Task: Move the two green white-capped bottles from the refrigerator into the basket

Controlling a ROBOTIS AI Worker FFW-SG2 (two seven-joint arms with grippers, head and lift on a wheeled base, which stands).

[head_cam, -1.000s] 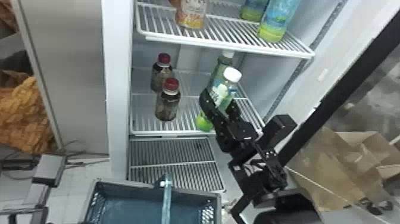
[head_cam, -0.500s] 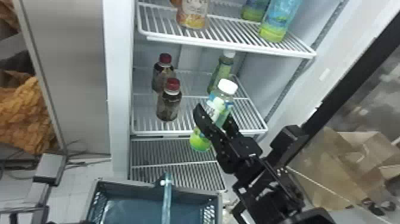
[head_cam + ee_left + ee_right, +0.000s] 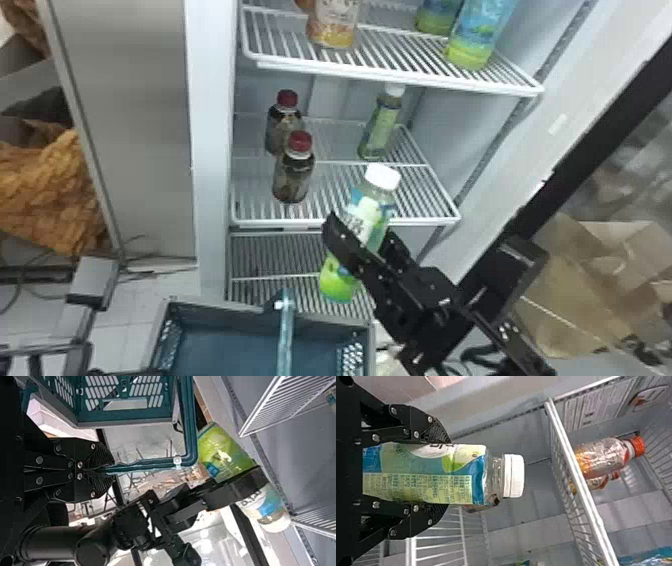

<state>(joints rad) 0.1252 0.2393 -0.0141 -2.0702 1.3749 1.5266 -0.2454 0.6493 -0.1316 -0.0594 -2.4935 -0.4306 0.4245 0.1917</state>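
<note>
In the head view my right gripper (image 3: 367, 250) is shut on a green white-capped bottle (image 3: 367, 212), held tilted just in front of the middle shelf. The right wrist view has that bottle (image 3: 423, 473) between the fingers of my right gripper (image 3: 441, 474), its white cap beyond them. Another green white-capped bottle (image 3: 382, 125) stands at the back of the middle shelf. The basket (image 3: 225, 345) is below, at the front. In the left wrist view my left gripper (image 3: 113, 470) is shut on the handle of the basket (image 3: 130, 420); the held bottle (image 3: 226, 455) hangs farther off.
Two red-capped dark bottles (image 3: 293, 172) stand on the left of the middle shelf (image 3: 340, 180). Bottles of orange and green-blue drink (image 3: 477, 35) occupy the upper shelf (image 3: 400, 55). The open door's dark edge (image 3: 575, 165) slants along the right.
The right gripper has drawn the held bottle forward off the middle shelf and toward the basket side. The rear green bottle is now more exposed. The basket has stayed put.
</note>
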